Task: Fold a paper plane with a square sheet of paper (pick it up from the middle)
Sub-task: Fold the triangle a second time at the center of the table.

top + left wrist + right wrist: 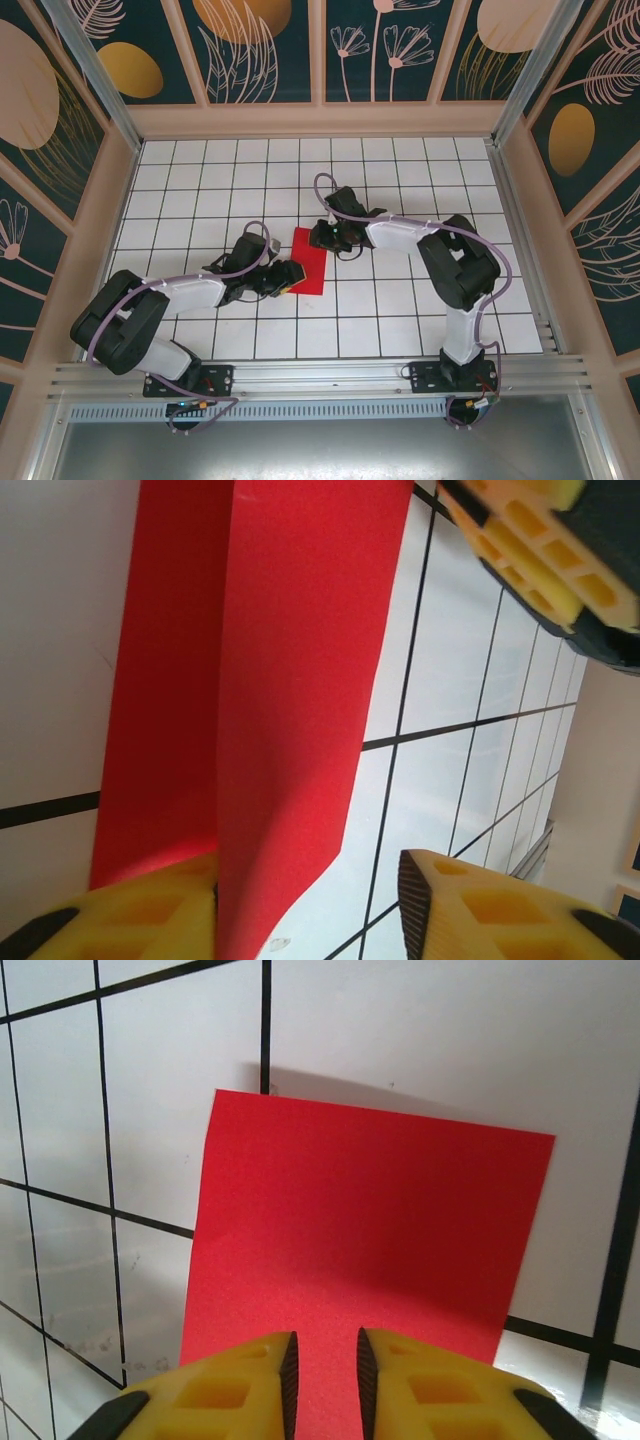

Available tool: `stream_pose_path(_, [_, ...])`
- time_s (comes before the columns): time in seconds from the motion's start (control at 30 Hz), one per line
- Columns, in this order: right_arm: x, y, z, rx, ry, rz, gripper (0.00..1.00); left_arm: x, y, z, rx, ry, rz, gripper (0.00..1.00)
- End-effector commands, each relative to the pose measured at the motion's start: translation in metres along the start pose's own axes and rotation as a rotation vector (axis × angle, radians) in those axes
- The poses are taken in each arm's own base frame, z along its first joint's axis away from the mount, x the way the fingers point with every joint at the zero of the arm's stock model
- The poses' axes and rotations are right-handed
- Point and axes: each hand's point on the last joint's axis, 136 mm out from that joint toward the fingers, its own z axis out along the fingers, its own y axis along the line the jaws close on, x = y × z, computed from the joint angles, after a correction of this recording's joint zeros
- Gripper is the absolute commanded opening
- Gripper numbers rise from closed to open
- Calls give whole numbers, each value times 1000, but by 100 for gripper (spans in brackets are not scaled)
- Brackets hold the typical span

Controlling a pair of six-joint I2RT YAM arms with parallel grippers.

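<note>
I judge thin red square paper sheet [308, 259] light, floppy; pinch mid-edge. My left claw [305, 885] gapes, one finger touching sheet; right claw [322, 1365] narrowly apart.

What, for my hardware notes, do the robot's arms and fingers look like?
Both the left arm and the right arm have white links joined by bulky black joints. A thin lilac cable loops loosely along each. The fingers are yellow blocks with square moulded pockets, dark ribbed inner faces and black mounts.
</note>
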Motion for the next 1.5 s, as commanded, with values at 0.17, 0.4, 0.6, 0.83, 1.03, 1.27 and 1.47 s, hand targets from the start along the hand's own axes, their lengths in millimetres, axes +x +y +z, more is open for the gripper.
stream_pose_path(0.17, [23, -17, 19, 27, 73, 31, 23, -1, -33, -3, 131, 9, 47, 44])
stream_pose_path(0.4, [33, -22, 27, 31, 123, 44, 20, -2, -57, -6, 242, 22, 72, 41])
stream_pose_path(0.6, [34, -23, 27, 33, 133, 48, 20, -7, -57, 0, 242, 16, 69, 42])
stream_pose_path(0.83, [17, -9, 6, -28, 72, 57, 23, -12, -48, 12, 215, 13, 57, 45])
stream_pose_path(1.03, [3, -1, -33, -153, -8, 69, 34, -15, -42, 16, 191, -1, 50, 41])
stream_pose_path(1.27, [27, -2, -57, -323, -6, 54, 40, -14, -23, 21, 133, -14, 24, 28])
stream_pose_path(1.47, [45, 8, -61, -406, 13, 33, 42, -14, -13, 23, 101, -20, 8, 17])
